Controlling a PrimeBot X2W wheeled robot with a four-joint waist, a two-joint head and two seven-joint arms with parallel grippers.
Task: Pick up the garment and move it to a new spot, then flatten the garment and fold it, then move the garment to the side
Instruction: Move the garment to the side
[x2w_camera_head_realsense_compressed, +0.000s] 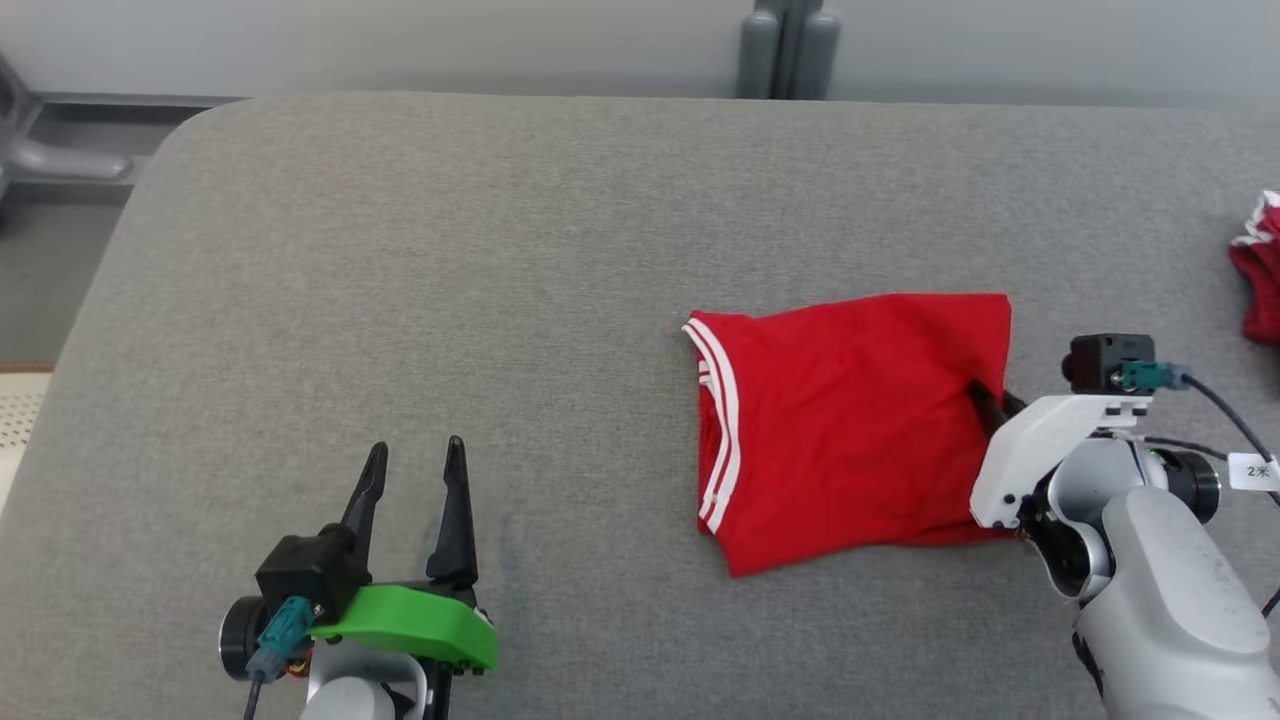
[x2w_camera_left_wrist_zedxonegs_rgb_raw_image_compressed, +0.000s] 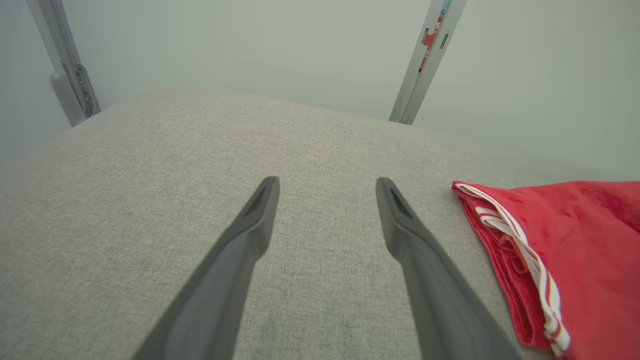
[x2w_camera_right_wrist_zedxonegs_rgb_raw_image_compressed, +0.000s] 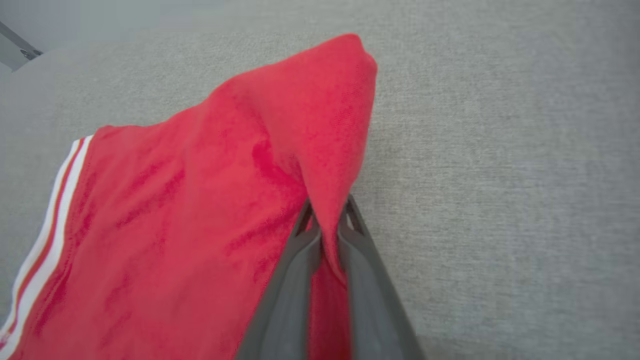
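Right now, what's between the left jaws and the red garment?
Just bare grey surface between the left jaws and the red garment, as the head view shows.

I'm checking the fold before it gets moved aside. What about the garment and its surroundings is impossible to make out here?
- How many layers the right gripper pinches: right wrist view, hidden inside the fold of the garment.
- The garment's lower right corner: head view, behind the right arm.
- The red-and-white cloth: head view, cut off by the right edge.
- The garment's right part: left wrist view, cut off by the frame edge.
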